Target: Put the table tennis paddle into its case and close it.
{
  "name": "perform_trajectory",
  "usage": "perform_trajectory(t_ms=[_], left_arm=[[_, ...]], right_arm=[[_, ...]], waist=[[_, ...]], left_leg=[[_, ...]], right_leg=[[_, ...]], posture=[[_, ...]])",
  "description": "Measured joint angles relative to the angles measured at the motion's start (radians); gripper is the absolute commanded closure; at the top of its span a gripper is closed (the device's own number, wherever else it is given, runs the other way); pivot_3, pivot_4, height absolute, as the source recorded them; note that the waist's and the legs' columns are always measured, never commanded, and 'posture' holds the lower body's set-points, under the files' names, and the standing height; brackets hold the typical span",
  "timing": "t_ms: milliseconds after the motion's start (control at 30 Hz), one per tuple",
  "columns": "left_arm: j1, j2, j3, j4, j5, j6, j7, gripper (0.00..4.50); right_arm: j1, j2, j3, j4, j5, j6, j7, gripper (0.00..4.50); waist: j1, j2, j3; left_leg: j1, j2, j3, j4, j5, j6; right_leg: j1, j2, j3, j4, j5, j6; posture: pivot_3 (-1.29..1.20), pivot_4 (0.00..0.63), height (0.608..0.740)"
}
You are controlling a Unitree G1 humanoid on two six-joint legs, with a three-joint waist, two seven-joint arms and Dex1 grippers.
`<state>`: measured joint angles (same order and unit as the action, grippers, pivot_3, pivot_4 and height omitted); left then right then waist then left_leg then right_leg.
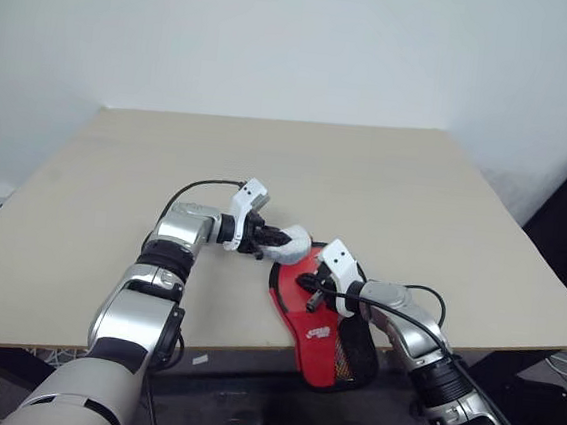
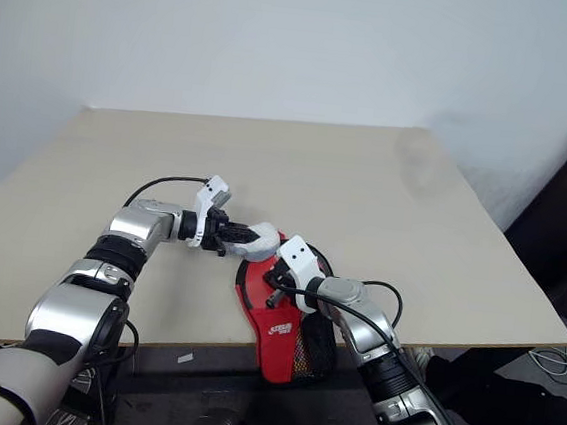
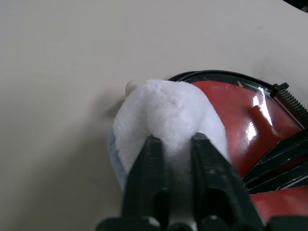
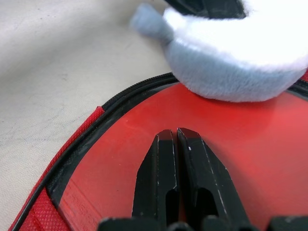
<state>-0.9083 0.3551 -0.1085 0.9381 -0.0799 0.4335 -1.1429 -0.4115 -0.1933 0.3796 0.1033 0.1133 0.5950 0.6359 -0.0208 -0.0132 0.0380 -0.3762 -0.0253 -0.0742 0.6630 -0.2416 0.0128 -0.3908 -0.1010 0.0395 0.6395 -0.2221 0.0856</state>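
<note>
Lying at the near tabletop (image 1: 387, 182) edge: case (image 1: 324, 329), paddle (image 4: 159, 120) inside. Left claw (image 3: 174, 144) pinching a white fuzzy object (image 3: 166, 113) at the rim; right claw (image 4: 177, 139) pressed together, pressing on the case's red cover. Probably best pulling smoothly along the zip (image 4: 130, 89) while holding down firmly.

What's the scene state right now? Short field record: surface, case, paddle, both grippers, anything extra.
surface: beige table
case: red case with black edging at the table's near edge, round end unzipped
paddle: table tennis paddle hidden under the case's red cover; handle not visible
left gripper: left gripper shut on a white and pale blue plush item at the round end of the case
right gripper: right gripper shut, fingertips over the case's red cover
zip: not yet closed at the round end
</note>
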Motion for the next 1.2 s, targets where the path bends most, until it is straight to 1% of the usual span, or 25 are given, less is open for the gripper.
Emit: perform_trajectory(t_ms=[200,500,633,800,1067,1200], left_arm=[[-0.012,-0.022,0.003,0.022,0.001,-0.019,0.03,4.46],[-0.137,-0.118,0.105,0.269,0.002,-0.147,0.344,4.46],[-0.155,-0.165,0.141,0.323,0.002,-0.183,0.437,4.46],[-0.163,-0.226,0.153,0.333,0.006,-0.211,0.473,4.46],[-0.18,-0.275,0.17,0.355,0.024,-0.234,0.518,4.46],[-0.202,-0.279,0.188,0.372,0.024,-0.235,0.528,4.46]], right_arm=[[0.0,-0.003,0.0,0.0,0.0,0.0,0.0,4.34],[-0.003,-0.006,0.002,-0.001,0.0,0.001,0.0,4.34],[0.0,-0.015,0.002,-0.011,0.0,0.006,0.0,4.34],[0.012,-0.031,0.001,-0.035,-0.001,0.016,-0.001,4.34],[0.033,-0.043,0.001,-0.073,-0.006,0.031,-0.002,4.34],[0.038,-0.043,0.001,-0.081,-0.009,0.032,-0.002,4.34]], waist=[[0.001,0.0,0.0],[0.001,0.0,0.0],[0.006,0.0,0.0],[0.023,0.0,0.0],[0.035,0.0,0.0],[0.035,0.0,0.0]], left_leg=[[0.0,0.0,0.0,0.0,0.0,0.0],[-0.001,-0.001,-0.002,0.001,0.0,0.0],[-0.002,-0.002,-0.002,0.002,0.0,0.0],[-0.002,-0.002,-0.002,0.002,0.0,0.0],[-0.002,-0.002,-0.001,0.003,0.0,0.0],[-0.003,-0.002,-0.002,0.003,0.0,0.0]], right_leg=[[0.0,0.0,0.0,0.0,0.0,0.0],[0.0,-0.001,-0.001,0.0,0.0,0.001],[0.0,-0.001,-0.002,0.0,-0.001,0.001],[0.0,-0.001,-0.002,0.0,-0.001,0.002],[0.001,-0.002,-0.002,-0.001,-0.001,0.003],[0.0,-0.002,-0.002,-0.001,-0.001,0.003]], posture=[[0.0,0.0,0.698],[0.0,0.0,0.698],[0.0,0.0,0.698],[0.0,0.0,0.698],[0.0,0.0,0.698],[0.0,0.0,0.698]])
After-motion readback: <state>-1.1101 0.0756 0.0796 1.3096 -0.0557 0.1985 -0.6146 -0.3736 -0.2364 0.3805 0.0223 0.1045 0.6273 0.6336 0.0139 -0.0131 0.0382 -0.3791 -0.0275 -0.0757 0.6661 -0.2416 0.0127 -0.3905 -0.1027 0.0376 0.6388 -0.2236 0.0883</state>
